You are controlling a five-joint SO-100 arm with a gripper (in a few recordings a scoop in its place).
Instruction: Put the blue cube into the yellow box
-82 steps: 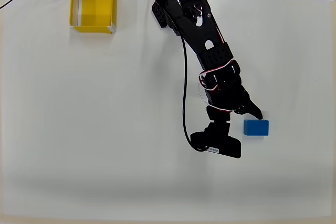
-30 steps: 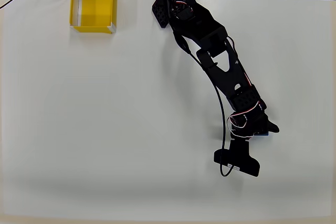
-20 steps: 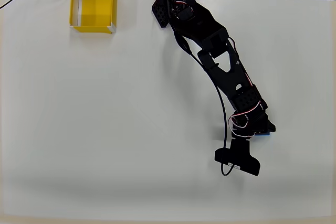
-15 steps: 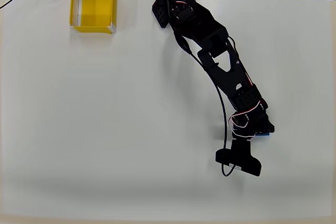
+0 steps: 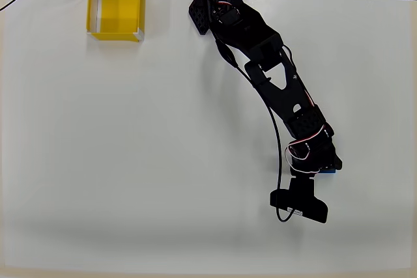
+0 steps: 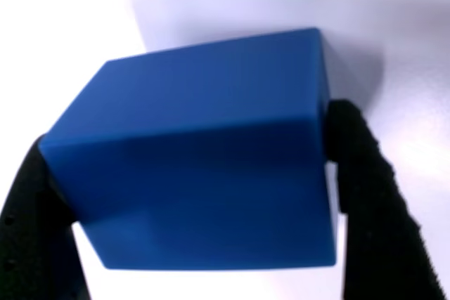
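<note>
Gripper [image 6: 204, 194] pinches the cube [image 6: 204, 166] between its 2 fingers [image 6: 369, 194], toward the table's [image 5: 130, 161] right edge; box [image 5: 116, 10] sits at the top-left corner

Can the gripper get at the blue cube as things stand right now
Yes, it looks so. In the wrist view the blue cube already sits between the gripper fingers, one black finger against each side. Nothing stands in between.

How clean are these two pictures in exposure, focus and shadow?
Overhead view: even light, sharp; the yellow box reads clearly. Wrist view: table blown out white at left, blue cube slightly soft, fingers black and featureless, soft shadow upper right.
</note>
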